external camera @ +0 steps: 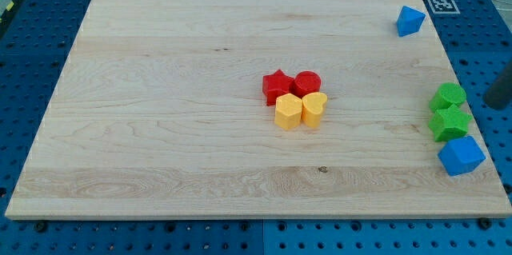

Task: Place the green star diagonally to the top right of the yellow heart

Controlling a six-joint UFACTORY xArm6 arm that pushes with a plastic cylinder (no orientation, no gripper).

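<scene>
Eight blocks on the wooden board (160,87). Centre cluster, touching: red star (277,87), red cylinder (307,84), yellow hexagon (288,113), yellow heart (314,109). Far right: green star (449,123), between green cylinder (449,96) and blue cube (461,156); blue block (410,21) at far corner. My tip (498,105), holding nothing, right of the greens.
</scene>
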